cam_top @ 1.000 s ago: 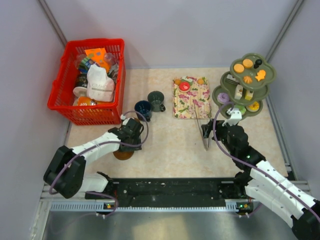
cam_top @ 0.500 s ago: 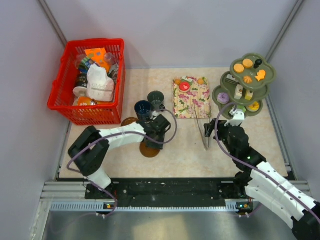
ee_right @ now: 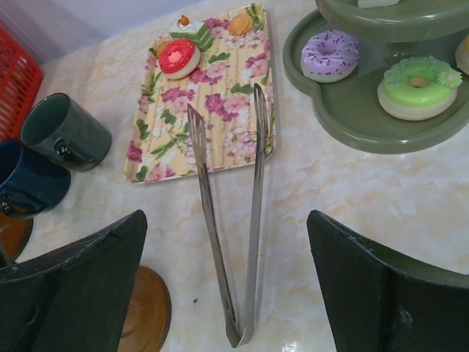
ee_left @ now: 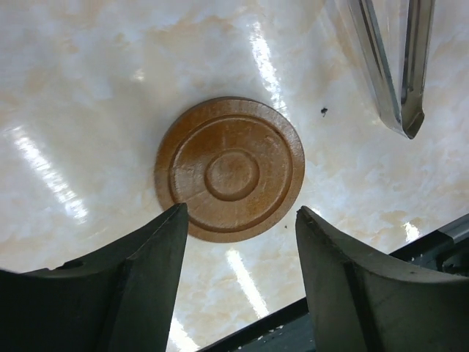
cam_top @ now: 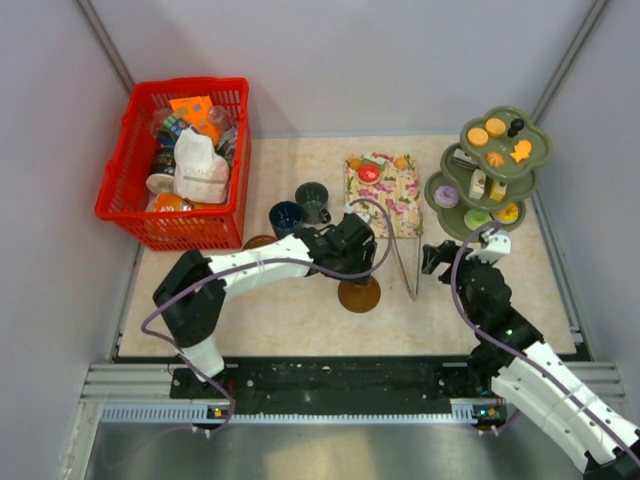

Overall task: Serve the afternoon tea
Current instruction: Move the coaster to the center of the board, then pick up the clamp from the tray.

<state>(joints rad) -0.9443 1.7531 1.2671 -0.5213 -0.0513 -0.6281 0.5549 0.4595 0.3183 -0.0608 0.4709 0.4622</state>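
The basket point(cam_top: 175, 160) occupies the far left corner of the desk point(cam_top: 300, 320); the three-tier stand point(cam_top: 490, 170) occupies the far right corner. The tray point(cam_top: 381, 195) lies at mid far edge. Two mugs stand between basket and tray, the left mug point(cam_top: 287, 217) nearer than the right mug point(cam_top: 313, 201). The tongs point(cam_top: 408, 262) lie before the tray, open ends on it. One saucer point(cam_top: 359, 294) lies left of the tongs; the other saucer point(cam_top: 258, 242) lies before the left mug.

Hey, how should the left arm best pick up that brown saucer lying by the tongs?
Pinch the saucer by one edge of its rim from above: it lies flat on the table, round, no handle, and too wide for the gripper to span, so only one edge between the fingers gives purchase.
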